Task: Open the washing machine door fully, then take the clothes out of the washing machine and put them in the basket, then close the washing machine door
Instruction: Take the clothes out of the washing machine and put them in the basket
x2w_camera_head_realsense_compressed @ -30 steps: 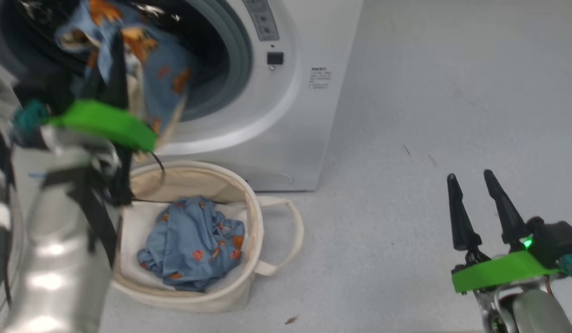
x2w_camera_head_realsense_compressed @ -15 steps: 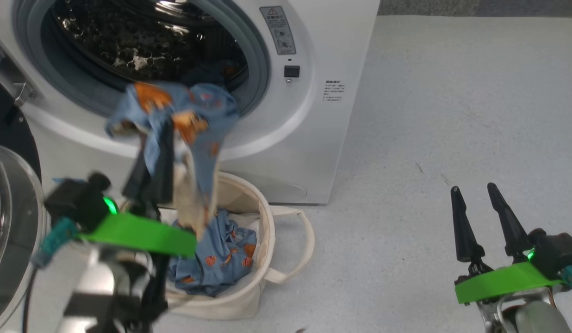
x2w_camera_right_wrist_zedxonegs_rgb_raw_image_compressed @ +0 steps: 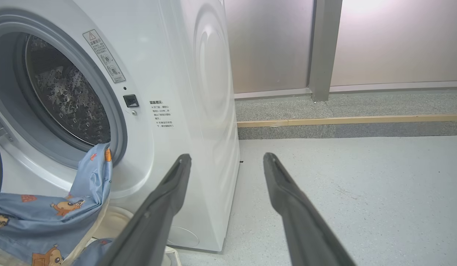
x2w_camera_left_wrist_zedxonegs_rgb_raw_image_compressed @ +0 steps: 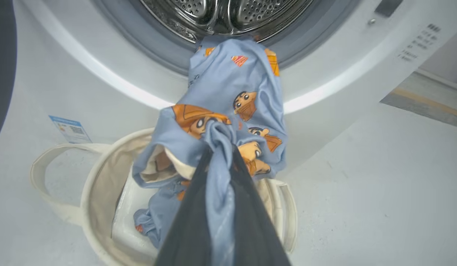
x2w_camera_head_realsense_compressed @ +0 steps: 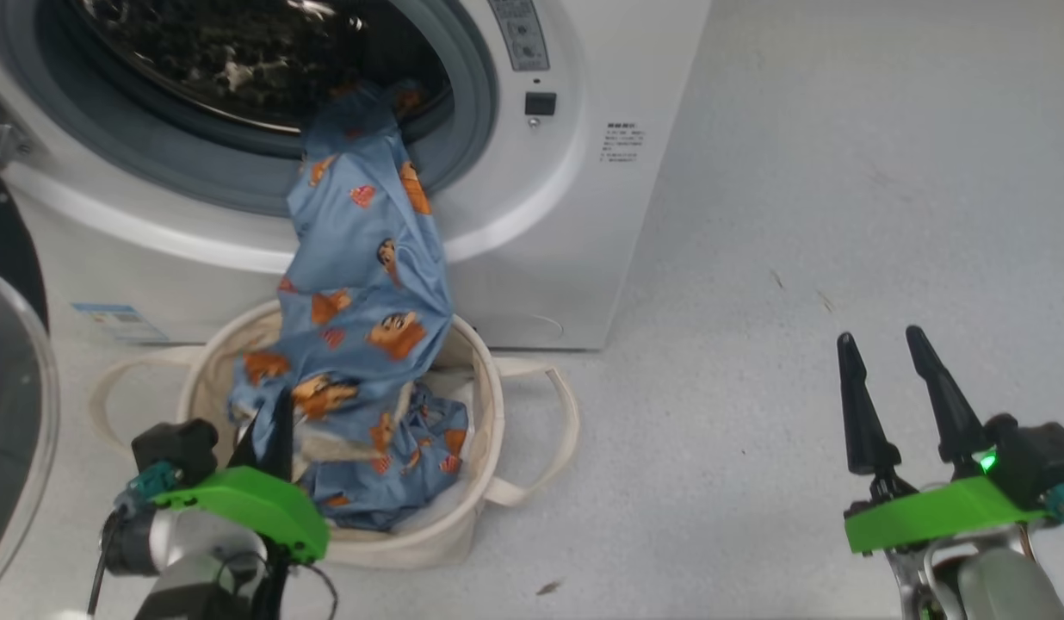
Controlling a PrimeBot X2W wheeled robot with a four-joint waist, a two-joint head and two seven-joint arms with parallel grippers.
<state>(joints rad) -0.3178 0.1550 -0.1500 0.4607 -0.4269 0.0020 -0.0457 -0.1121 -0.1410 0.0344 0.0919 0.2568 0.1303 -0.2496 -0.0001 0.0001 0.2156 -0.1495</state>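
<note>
hanging from washing machine (x2w_camera_head_realsense_compressed: 575, 224) into basket (x2w_camera_head_realsense_compressed: 411, 549): clothes (x2w_camera_head_realsense_compressed: 364, 258)

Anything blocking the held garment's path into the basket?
Nothing visible blocks it. The left tool holds the blue garment at the mouth of the basket, where another garment already lies. The held garment's far end drapes over the grey seal into the washing machine drum, so it isn't free yet.

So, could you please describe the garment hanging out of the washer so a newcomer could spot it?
Find the white washing machine. A light-blue garment with orange figures hangs from its opening down to the cream basket. Unlike the crumpled one lying in the basket, it is stretched out, pinched by the left fingers.
</note>
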